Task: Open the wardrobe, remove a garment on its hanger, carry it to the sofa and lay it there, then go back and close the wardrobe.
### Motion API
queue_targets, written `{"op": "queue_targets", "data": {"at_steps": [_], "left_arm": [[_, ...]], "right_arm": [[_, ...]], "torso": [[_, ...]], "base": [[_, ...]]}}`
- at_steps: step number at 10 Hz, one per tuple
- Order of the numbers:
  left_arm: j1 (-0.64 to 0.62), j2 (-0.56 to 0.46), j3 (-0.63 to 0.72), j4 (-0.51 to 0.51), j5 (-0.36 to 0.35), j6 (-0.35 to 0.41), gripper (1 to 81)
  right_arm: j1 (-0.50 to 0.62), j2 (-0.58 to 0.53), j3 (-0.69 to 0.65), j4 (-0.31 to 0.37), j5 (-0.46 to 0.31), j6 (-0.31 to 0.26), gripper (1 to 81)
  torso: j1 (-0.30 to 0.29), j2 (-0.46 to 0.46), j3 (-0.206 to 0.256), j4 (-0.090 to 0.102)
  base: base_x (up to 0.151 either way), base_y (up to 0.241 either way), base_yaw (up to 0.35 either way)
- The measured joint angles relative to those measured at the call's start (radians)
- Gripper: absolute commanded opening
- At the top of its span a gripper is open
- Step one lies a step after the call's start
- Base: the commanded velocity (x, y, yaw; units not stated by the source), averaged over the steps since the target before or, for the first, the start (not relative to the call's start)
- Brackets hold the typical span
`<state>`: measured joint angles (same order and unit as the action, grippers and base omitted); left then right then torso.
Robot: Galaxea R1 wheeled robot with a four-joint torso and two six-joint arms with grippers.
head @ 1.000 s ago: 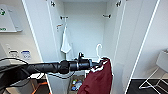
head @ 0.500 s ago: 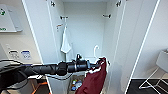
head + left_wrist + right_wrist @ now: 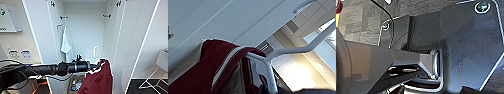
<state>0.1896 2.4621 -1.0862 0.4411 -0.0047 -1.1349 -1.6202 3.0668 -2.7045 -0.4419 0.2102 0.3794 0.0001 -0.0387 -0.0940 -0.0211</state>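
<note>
Left arm enters lower left, reaches toward frame centre. White cloth point(image 3: 66, 42) hangs centre-left inside open wardrobe point(image 3: 86, 27). Left gripper point(image 3: 96, 65) at lower centre, clamped on hanger point(image 3: 96, 52); garment point(image 3: 98, 78) droops below it, lower centre-right. Right gripper's fingers: cannot tell.

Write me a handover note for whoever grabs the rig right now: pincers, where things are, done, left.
Left pincer: at the neck of the thin white hanger, carrying the dark red varsity jacket with white trim in front of the open cabinet; fingers closed on the hanger.
Right pincer: can't tell its state.
Tall white wardrobe: both doors open; plain white cloth hangs inside at the left.
Done: wardrobe opened, jacket on its hanger off the rail and hanging from the left arm.
Left: carry it to the sofa, lay it down, return, close the doors.
</note>
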Motion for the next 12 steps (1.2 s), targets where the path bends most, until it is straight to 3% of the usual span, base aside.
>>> {"op": "queue_targets", "data": {"at_steps": [4, 12], "left_arm": [[0.003, -0.005, 0.002, 0.000, -0.039, 0.000, 1.0], [0.009, -0.032, 0.007, 0.000, -0.039, -0.007, 1.0]], "right_arm": [[0.000, 0.000, 0.000, 0.000, 0.000, 0.000, 81.1], [-0.003, 0.000, 0.001, -0.001, 0.000, 0.000, 81.1]], "torso": [[0.000, 0.000, 0.000, 0.000], [0.000, 0.000, 0.000, 0.000]], "base": [[0.000, 0.000, -0.031], [0.000, 0.000, -0.194]]}}
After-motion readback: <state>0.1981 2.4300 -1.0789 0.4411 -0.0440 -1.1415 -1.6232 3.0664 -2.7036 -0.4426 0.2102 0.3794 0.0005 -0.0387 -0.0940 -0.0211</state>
